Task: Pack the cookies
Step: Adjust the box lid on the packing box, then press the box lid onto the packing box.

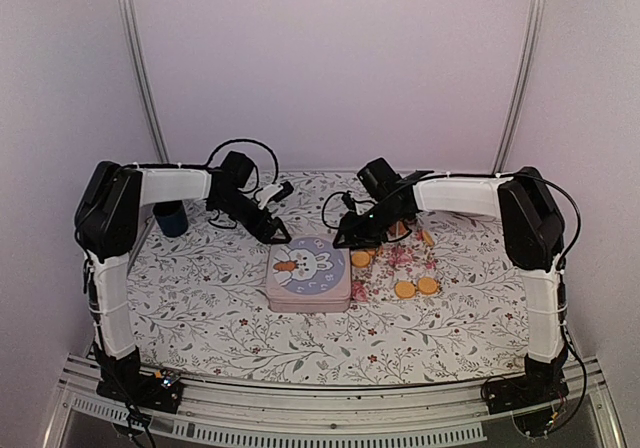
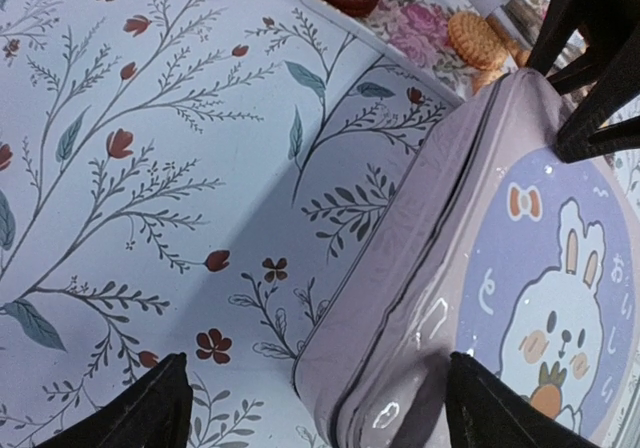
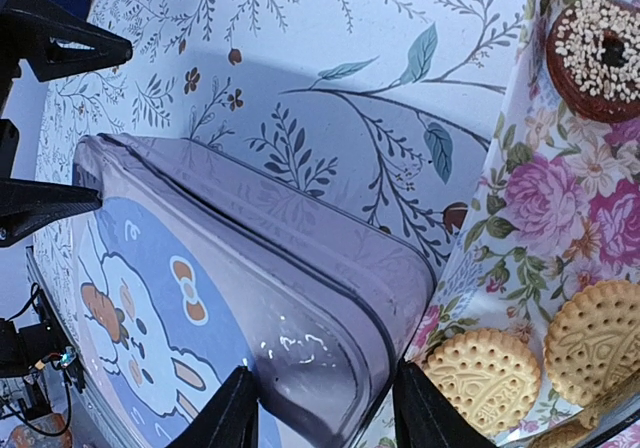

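The cookies [image 1: 405,290] are small round flat discs, mostly orange-tan, with an embossed pattern and a beaded rim that show clearly in the right wrist view. One dark brown ring-shaped cookie [image 3: 600,53] is topped with pale sprinkles. Most of them lie flat with their faces up. Being round, they have no long axis and point no particular way. As a group they are scattered loosely rather than stacked. They rest on a shallow tray printed with pink roses [image 3: 560,198], which sits right of the middle of the bench [image 1: 200,298], a surface covered in a white cloth with leafy twigs. Just beside the tray, towards the left edge, stands a closed lilac square tin with rounded corners and a white rabbit on its lid [image 1: 308,276]. The right end effector [image 3: 322,373] straddles the tin's corner nearest the tray, its fingers partly apart. I cannot tell whether they press on the tin. The left end effector [image 2: 318,388] is spread wide over the tin's opposite side, pinching nothing. A dark blue cup [image 1: 170,218] stands near the far left corner.
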